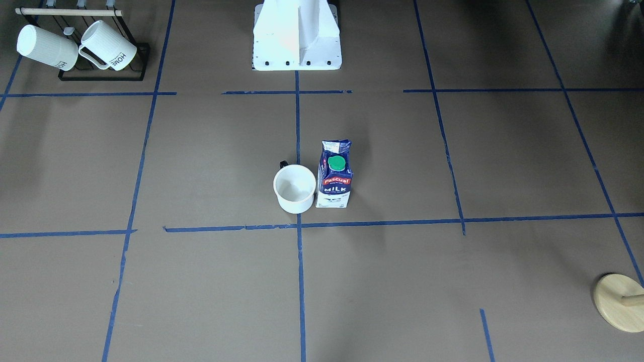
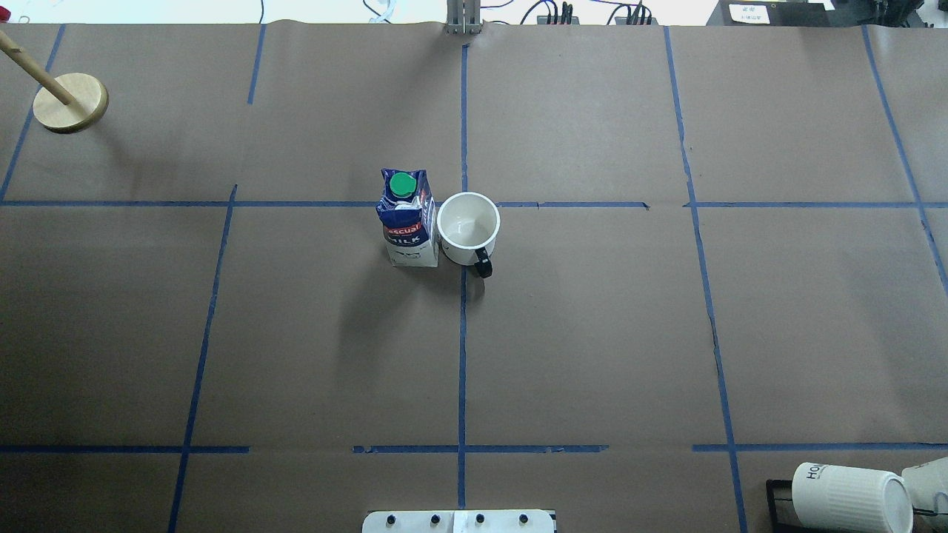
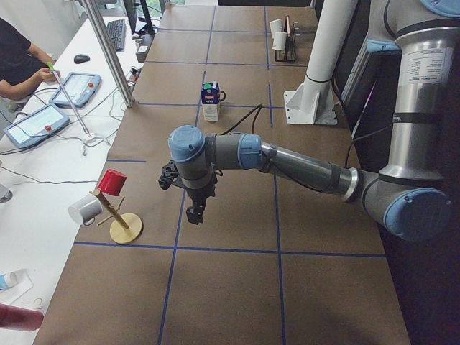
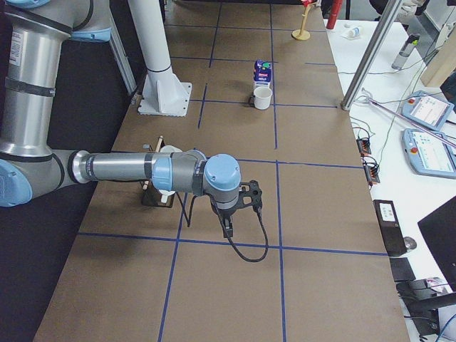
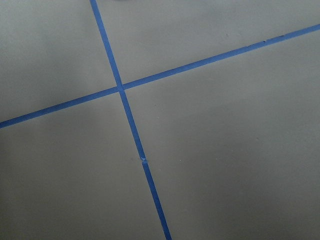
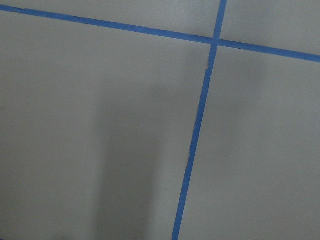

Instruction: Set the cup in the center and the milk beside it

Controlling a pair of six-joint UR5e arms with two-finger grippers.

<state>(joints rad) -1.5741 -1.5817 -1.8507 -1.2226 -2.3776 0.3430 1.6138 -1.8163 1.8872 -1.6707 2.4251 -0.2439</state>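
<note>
We see the smooth white cup (image 1: pixel 294 188) with a black handle on the brown tabletop (image 1: pixel 402 281), just beside the crossing of blue tape lines (image 1: pixel 299 225). The dark blue milk carton (image 1: pixel 334 176) with a green cap stands there too, right by the cup. The left hand (image 3: pixel 195 213) and right hand (image 4: pixel 228 229) hang well away from the crossing. We cannot tell if they are wide or narrow.

Overhead, front opposed, steep; sides along table (image 3: pixel 237 287); wrists close over tape (image 5: pixel 131 125).
</note>
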